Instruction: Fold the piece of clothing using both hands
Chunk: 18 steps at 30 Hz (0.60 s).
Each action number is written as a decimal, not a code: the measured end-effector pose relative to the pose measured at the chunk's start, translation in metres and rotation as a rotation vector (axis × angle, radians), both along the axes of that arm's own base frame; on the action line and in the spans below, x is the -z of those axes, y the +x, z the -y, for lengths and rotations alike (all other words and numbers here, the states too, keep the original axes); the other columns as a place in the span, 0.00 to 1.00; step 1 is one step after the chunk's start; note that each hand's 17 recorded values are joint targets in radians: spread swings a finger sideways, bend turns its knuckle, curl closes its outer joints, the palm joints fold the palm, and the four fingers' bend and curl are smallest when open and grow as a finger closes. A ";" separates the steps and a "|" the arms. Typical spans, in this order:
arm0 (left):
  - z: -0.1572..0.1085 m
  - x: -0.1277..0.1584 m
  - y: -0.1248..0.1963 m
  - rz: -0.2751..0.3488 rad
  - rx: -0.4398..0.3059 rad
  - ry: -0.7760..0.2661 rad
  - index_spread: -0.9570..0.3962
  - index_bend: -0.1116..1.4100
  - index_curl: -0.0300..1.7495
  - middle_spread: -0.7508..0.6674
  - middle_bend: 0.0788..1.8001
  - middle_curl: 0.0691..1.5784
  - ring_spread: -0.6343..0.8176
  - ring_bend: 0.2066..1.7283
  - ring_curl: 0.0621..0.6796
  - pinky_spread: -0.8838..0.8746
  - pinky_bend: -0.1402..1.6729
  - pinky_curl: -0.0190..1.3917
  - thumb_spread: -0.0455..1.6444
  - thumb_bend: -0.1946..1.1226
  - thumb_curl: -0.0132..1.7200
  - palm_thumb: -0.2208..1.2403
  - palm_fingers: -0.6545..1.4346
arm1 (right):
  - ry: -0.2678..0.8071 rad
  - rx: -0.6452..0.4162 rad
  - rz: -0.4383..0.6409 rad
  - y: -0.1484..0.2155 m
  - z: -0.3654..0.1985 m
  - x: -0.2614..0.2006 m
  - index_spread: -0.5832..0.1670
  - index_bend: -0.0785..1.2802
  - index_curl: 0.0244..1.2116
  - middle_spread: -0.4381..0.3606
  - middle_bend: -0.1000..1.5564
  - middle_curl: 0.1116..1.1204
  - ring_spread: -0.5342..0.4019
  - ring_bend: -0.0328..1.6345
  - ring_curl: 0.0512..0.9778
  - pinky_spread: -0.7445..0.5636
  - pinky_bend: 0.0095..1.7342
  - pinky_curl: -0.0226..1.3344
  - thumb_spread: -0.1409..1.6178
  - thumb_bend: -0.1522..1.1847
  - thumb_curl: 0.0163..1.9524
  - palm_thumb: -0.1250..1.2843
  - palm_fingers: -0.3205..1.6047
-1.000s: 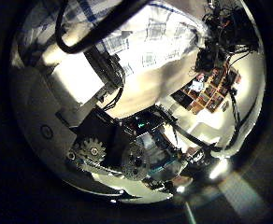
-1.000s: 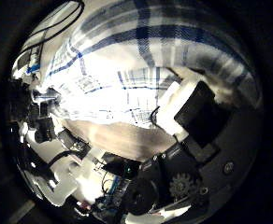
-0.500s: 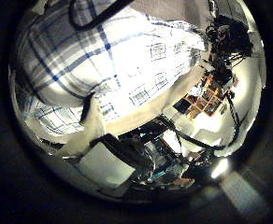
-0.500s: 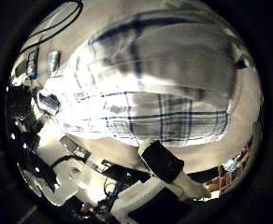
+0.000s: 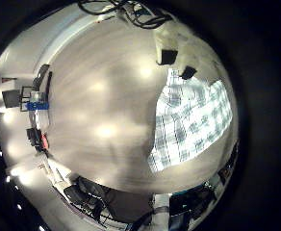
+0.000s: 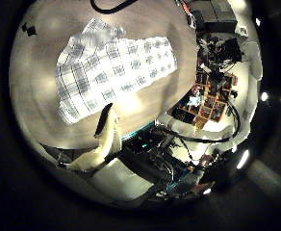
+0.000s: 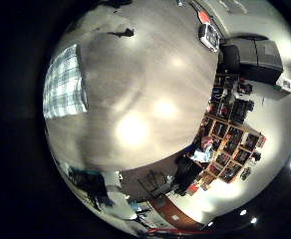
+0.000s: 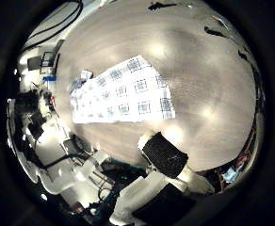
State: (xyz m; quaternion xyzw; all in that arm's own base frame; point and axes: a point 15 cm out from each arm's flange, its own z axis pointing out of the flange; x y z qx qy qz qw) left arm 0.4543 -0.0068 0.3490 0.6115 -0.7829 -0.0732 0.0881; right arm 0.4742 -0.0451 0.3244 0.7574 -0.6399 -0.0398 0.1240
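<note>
The checked cloth lies flat on the table as a folded rectangle, well below the palms. It also shows in the left little finger side palm view, the right little finger side palm view and the right thumb side palm view. My left hand shows a straight finger over the table beside the cloth and holds nothing. My right hand shows a relaxed fingertip near the cloth's edge, clear of it. Both hands are high above the table.
The bare table spreads wide around the cloth. Small devices and cables lie at one table edge. Shelves and equipment stand in the room beyond the table.
The cloth filled both thumb side views close to the palms; now it lies small and flat on the table. Both hands have let it go and risen away from it.
</note>
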 end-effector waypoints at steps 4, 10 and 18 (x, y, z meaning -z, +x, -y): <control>0.002 0.033 -0.028 -0.083 0.013 -0.002 0.67 0.18 0.32 0.71 0.05 0.24 0.63 0.38 0.36 0.68 0.30 0.39 0.68 0.13 0.22 0.48 0.31 | 0.003 -0.015 -0.087 -0.014 0.000 0.032 0.21 0.21 0.35 0.27 0.33 0.33 0.44 0.52 0.31 0.76 0.49 0.19 0.80 0.10 0.18 0.48 0.23; 0.006 0.094 -0.048 -0.115 0.015 -0.001 0.68 0.19 0.29 0.70 0.06 0.21 0.63 0.36 0.34 0.69 0.30 0.36 0.69 0.13 0.21 0.48 0.32 | 0.001 -0.031 -0.214 -0.020 -0.008 0.091 0.23 0.19 0.32 0.34 0.30 0.30 0.47 0.47 0.28 0.79 0.45 0.17 0.77 0.10 0.18 0.47 0.23; 0.011 0.131 -0.054 -0.143 -0.004 -0.009 0.68 0.19 0.26 0.68 0.06 0.19 0.63 0.34 0.32 0.69 0.29 0.33 0.69 0.13 0.21 0.49 0.34 | -0.010 -0.059 -0.289 -0.014 -0.023 0.142 0.26 0.20 0.30 0.39 0.28 0.28 0.49 0.43 0.25 0.81 0.40 0.16 0.72 0.10 0.18 0.46 0.25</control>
